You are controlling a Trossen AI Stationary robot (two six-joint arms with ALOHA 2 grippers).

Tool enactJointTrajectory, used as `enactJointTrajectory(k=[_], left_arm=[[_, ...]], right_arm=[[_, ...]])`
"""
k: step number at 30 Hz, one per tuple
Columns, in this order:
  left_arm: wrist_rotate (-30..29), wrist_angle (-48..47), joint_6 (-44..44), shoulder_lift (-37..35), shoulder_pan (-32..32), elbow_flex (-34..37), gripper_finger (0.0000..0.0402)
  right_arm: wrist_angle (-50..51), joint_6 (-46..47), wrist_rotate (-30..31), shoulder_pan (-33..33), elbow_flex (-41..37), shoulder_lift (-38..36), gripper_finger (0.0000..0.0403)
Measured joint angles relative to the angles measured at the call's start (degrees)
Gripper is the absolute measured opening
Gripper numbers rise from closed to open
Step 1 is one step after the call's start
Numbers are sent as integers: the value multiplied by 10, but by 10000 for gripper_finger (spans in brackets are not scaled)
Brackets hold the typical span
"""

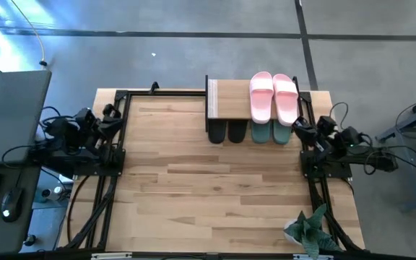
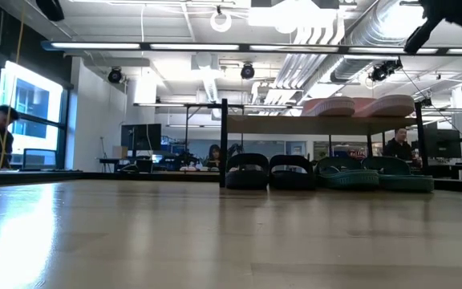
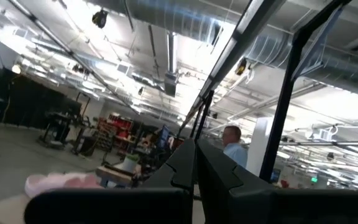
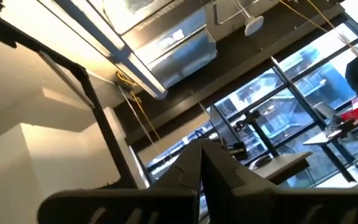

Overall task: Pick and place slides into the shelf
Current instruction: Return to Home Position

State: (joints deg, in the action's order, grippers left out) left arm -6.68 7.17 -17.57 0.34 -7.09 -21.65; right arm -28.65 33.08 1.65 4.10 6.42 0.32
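The shelf [image 1: 230,101] stands at the table's far edge, right of centre. A pink pair of slides [image 1: 274,97] lies on its plank top, toes toward the far edge. Under the plank, on the table, a black pair [image 1: 226,132] and a dark green pair [image 1: 271,133] stand side by side; the low view shows the black pair [image 2: 269,171], the green pair [image 2: 374,173] and the pink pair [image 2: 359,106] above them. My left gripper [image 3: 196,152] is shut and empty, folded back at the table's left edge. My right gripper [image 4: 201,155] is shut and empty at the right edge, near the shelf.
Black frame rails [image 1: 114,166] run along the table's left and right sides. A potted plant [image 1: 310,230] sits at the near right corner. A grey desk [image 1: 9,115] stands off the table's left. People [image 2: 397,144] sit in the room beyond. Bare wood [image 1: 208,188] fills the middle.
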Motion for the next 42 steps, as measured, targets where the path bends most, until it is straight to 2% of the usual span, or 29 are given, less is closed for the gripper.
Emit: enactJointTrajectory(k=[10,18,23,32,42], left_arm=[[6,98,-64,1,0,120,5],[-4,181,-95,0,0,211,5],[-10,123,-84,1,0,211,5],[-20,-49,-82,1,0,211,5],[-13,-50,-82,10,0,211,5]], right_arm=[[-24,37,11,0,-57,0,0],[12,40,5,0,-59,0,0],[86,1,-26,0,-59,0,0],[278,-36,-10,0,-59,0,0],[280,-172,13,0,-57,8,0]])
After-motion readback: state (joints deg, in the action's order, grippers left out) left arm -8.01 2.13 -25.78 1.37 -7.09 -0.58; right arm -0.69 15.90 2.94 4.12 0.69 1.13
